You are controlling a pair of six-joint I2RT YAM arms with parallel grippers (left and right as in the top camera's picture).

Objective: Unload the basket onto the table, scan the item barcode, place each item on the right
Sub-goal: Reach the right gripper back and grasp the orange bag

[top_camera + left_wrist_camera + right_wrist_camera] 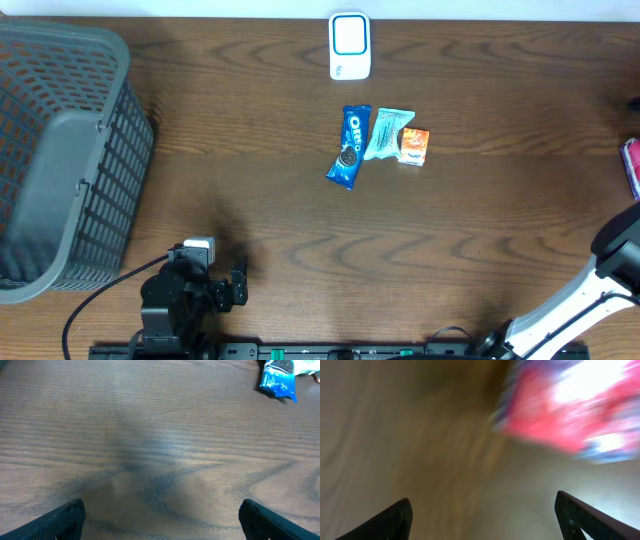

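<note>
Wooden table, wide bare stretch between left-edge basket and central packets; left jaws, right jaws wide apart.

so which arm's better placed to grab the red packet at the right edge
Right, probably: the right gripper is open beside the red packet; the left gripper sits far off, near the basket.

Table — dark wood grain, smooth, with a faint sheen. Basket — grey plastic lattice, matt. Scanner of smooth white plastic. Blue Oreo packet, teal packet and orange packet look like glossy film
</note>
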